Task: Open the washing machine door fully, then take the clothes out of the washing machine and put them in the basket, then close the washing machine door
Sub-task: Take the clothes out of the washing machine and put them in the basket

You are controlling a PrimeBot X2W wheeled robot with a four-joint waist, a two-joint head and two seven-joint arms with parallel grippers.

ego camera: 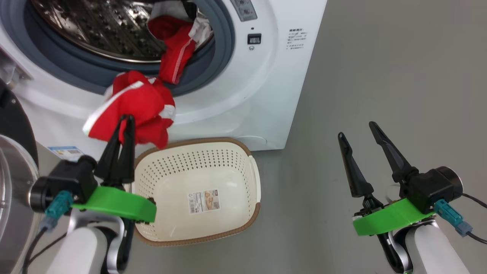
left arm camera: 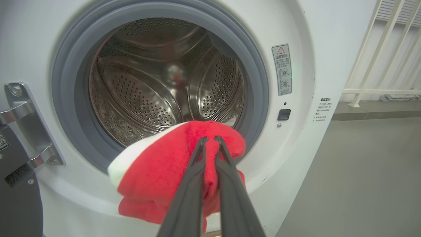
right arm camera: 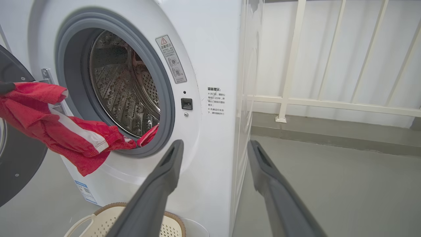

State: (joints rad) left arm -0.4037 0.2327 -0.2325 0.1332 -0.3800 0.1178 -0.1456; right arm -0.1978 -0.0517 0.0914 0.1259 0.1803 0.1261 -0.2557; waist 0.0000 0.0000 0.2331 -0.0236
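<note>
**Left claw holds red clothes outside the drum**

At 9 o'clock in our head view, the washing machine door (ego camera: 13, 125) stands open, with its black rim at the picture's edge. At 8 o'clock, our left gripper (ego camera: 126, 118) is pinched narrow on a bunch of the clothes (ego camera: 140, 102), red fabric with white trim. In our left wrist view its two fingers (left arm camera: 190, 184) squeeze the red cloth in front of the lower lip of the opening. The bunch hangs in the air before the washing machine (ego camera: 258, 95), above the far left corner of the basket (ego camera: 190, 163).

At 12 o'clock, more red and white cloth drapes from the steel drum (ego camera: 95, 26) over the grey gasket (ego camera: 224, 49). In our right wrist view a red stretch runs from the held bunch back to the drum's lip.

At 6 o'clock the cream basket stands on the grey floor (ego camera: 380, 76), just beside the machine's front, with a label sticker (ego camera: 204, 201) showing on its bottom.

At 4 o'clock our right gripper (ego camera: 356, 129) hovers over the floor, well apart from the basket. Its fingers are spread wide and hold nothing.
</note>
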